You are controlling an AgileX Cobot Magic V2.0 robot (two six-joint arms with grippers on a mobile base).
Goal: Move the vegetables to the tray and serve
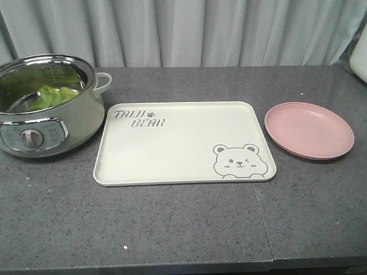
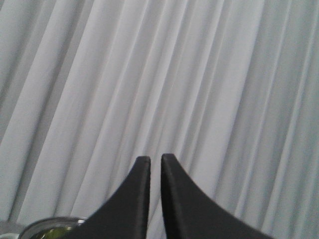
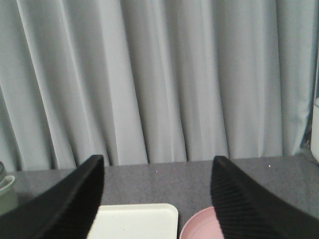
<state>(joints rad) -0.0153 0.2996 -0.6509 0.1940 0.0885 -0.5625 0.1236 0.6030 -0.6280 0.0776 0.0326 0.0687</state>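
Observation:
The light-green lettuce leaf (image 1: 53,94) lies inside a pale green electric pot (image 1: 49,129) at the table's left. The cream tray (image 1: 172,149) with "TAIJI BEAN" lettering and a bear face lies flat at the centre with nothing on it; its corner also shows in the right wrist view (image 3: 144,219). Neither gripper shows in the front view. My left gripper (image 2: 155,159) is nearly shut with nothing between its tips, and it faces the curtain with the pot's rim (image 2: 50,226) just below. My right gripper (image 3: 158,164) is open and empty above the table.
A round pink plate (image 1: 308,129) sits right of the tray and shows in the right wrist view (image 3: 199,226). A pale curtain (image 1: 183,28) hangs behind the dark grey table (image 1: 183,229). A white object (image 1: 360,57) stands at the far right edge.

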